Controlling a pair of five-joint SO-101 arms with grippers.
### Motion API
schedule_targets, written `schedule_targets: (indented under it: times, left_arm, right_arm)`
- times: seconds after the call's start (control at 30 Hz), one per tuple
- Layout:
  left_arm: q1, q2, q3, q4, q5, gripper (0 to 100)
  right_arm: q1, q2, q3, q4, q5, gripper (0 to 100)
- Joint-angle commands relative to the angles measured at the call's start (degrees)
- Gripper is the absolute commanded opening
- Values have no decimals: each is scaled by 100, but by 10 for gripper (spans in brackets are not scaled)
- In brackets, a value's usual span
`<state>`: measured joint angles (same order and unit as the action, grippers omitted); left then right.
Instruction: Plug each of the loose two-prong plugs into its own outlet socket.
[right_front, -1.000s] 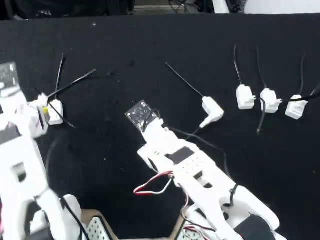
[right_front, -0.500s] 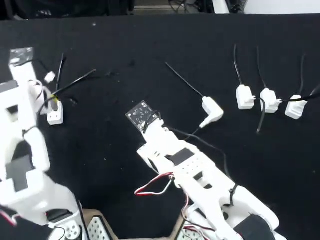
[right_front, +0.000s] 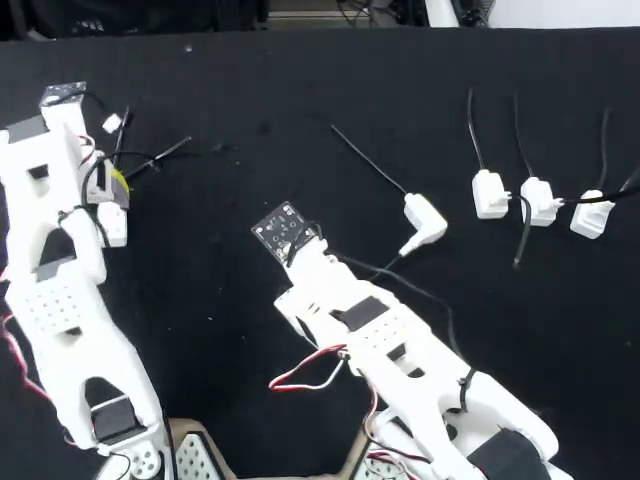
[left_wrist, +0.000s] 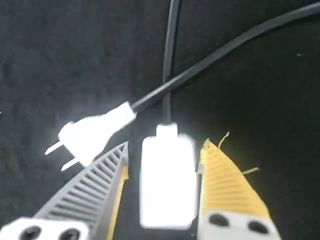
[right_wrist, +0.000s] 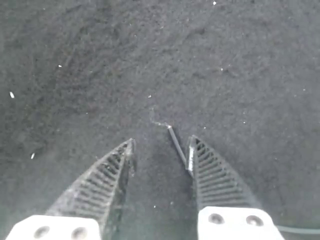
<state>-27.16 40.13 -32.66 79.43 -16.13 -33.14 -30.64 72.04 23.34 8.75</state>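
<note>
The left pincer (left_wrist: 165, 145) stands open astride a white rectangular outlet socket (left_wrist: 167, 185) at the left of the black cloth counter (right_front: 250, 90). A loose white two-prong plug (left_wrist: 92, 135) lies just beside its grey finger. The right pincer (right_wrist: 160, 142) hangs open above the counter's middle.

Black cloth-covered table (right_front: 250, 90). Far right: three white corded blocks in a row, near one another, the first (right_front: 490, 194), the second (right_front: 540, 202) and the third (right_front: 589, 218). Centre: an angled white plug (right_front: 424, 220), its thin black cord running back and slightly to the left. Left: a white socket block (right_front: 112, 226) (left_wrist: 167, 182), with a loose two-prong plug (left_wrist: 89, 136) just beside it, their black cords crossing.
</note>
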Motion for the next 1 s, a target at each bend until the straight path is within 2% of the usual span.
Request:
schedule_targets:
  times: [0.0, 0.27, 0.37, 0.43, 0.5, 0.67, 0.87, 0.97]
  left_arm:
    - [31, 703, -1147, 334, -35, 223]
    - [22, 1503, -2624, 1556, -44, 216]
    - [22, 1556, -3134, 2145, -44, 113]
    - [22, 1538, -3213, 2154, -9, 22]
    - [4, 1415, -3160, 2154, -9, 54]
    - [154, 563, -2097, 2154, 167, 37]
    - [760, -1512, -13, 2084, 237, 37]
    - [1121, -2558, 1235, 1679, 264, 41]
  right_arm:
    - [-79, -207, -4, -97, 0, 155]
    - [-79, -207, -4, -97, 0, 155]
    - [-79, -207, -4, -97, 0, 155]
    - [-79, -207, -4, -97, 0, 155]
    - [-79, -207, -4, -97, 0, 155]
    - [-79, -207, -4, -97, 0, 155]
    - [-79, -207, -4, -97, 0, 155]
    - [-79, -207, -4, -97, 0, 155]
